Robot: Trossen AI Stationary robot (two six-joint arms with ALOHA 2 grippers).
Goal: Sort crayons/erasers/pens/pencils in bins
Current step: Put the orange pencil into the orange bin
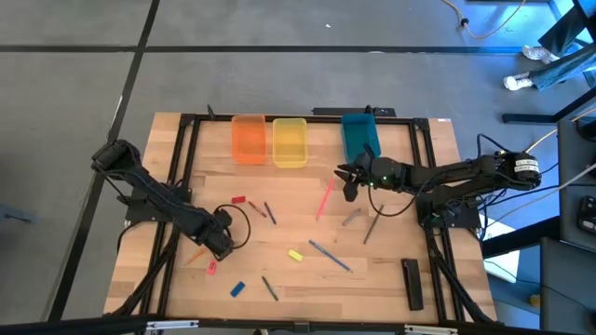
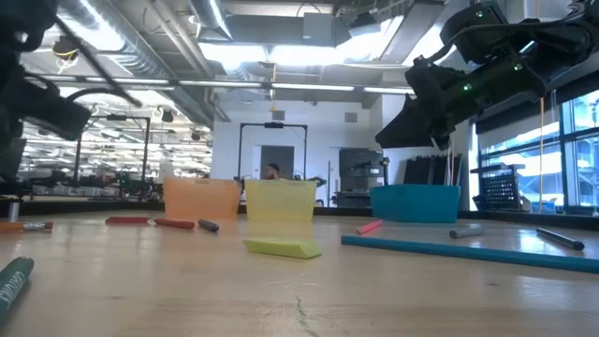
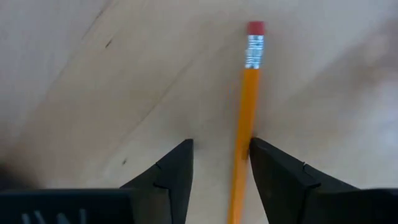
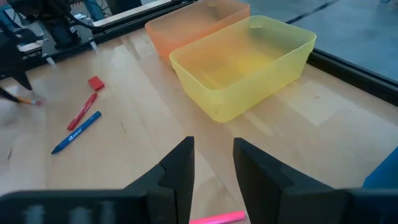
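Observation:
My left gripper (image 1: 220,244) is low at the table's near left and open. In the left wrist view its fingers stand on either side of an orange pencil (image 3: 244,118) that lies flat on the wood, its eraser end (image 3: 255,28) pointing away. My right gripper (image 1: 349,182) is open and empty. It hangs above the table in front of the teal bin (image 1: 358,136), over the far end of a pink crayon (image 1: 324,199). The orange bin (image 1: 248,140) and yellow bin (image 1: 290,141) stand at the far edge. Red (image 1: 238,199), yellow (image 1: 295,255), blue (image 1: 237,289) and pink (image 1: 211,268) erasers lie on the table. My left gripper comes down over the pencil's shaft (image 3: 241,146), with the fingers across it. One finger (image 3: 273,168) is right beside the shaft, the other stands apart from it. I cannot tell whether the near finger touches the pencil, which lies flat on the table.
A long black bar (image 1: 412,283) lies at the near right. A blue pen (image 1: 330,255), grey pens (image 1: 352,218), a green crayon (image 1: 269,288) and a red and a blue crayon (image 4: 76,132) lie scattered mid-table. Black frame rails (image 1: 186,167) run along the table's sides.

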